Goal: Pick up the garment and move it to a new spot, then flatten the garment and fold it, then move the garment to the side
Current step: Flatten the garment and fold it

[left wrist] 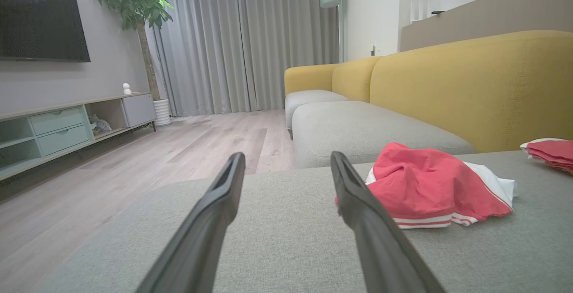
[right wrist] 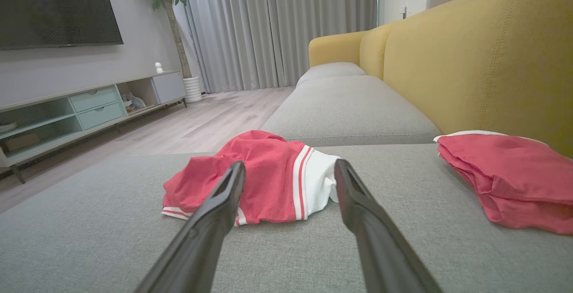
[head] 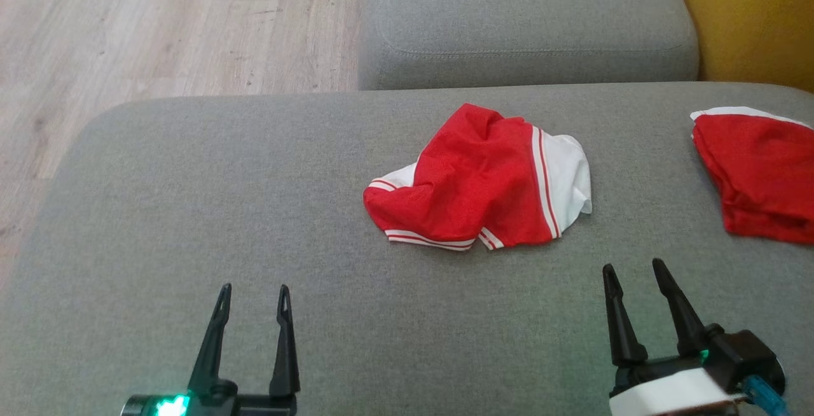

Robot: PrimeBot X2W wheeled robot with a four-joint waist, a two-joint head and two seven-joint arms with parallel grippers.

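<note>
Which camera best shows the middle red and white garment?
The head view: the middle garment shows whole from above. Both wrist views see it low and sidelong, each with a finger across part of it.

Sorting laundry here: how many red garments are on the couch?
2. A crumpled red-and-white garment lies centre of the head view; a second red garment lies at its right edge, partly cut off.

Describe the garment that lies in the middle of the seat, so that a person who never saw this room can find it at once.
Start from the wide grey seat cushion of the yellow-backed sofa. Near its middle lies a crumpled red garment. Unlike the other red garment at the cushion's right edge, it shows a broad white panel and red-and-white striped hems.
</note>
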